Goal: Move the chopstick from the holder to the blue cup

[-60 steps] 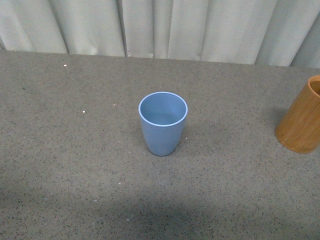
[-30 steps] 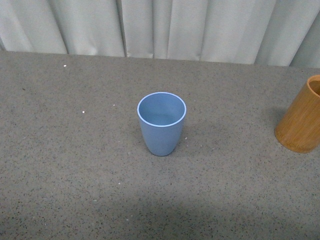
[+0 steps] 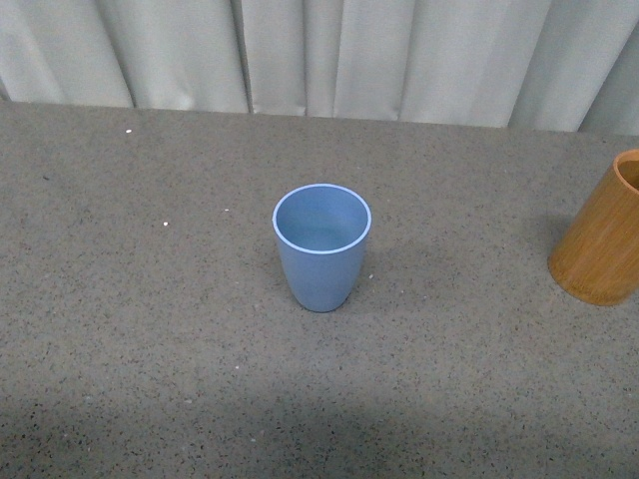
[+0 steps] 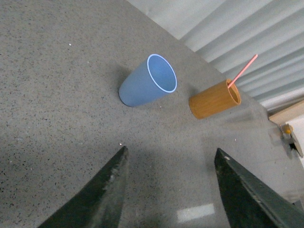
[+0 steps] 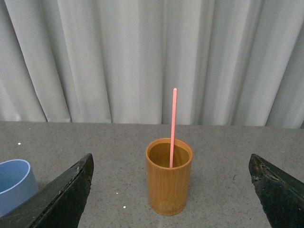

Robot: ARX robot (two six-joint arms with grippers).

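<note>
Ahead of spread right pincer [image 5: 170,156], chopstick [image 5: 174,118] upright in holder [image 5: 167,190], untouched

Left tool [image 4: 172,151] jaws wide apart, empty; right tool [image 5: 171,160] likewise, apparently held level.

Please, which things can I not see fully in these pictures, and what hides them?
1. Right wrist view: the chopstick has its lower end hidden inside the holder.
2. Front view: the holder is cut by the right edge; the chopstick does not show.
3. Right wrist view: the blue cup is cut by the picture's edge.
</note>
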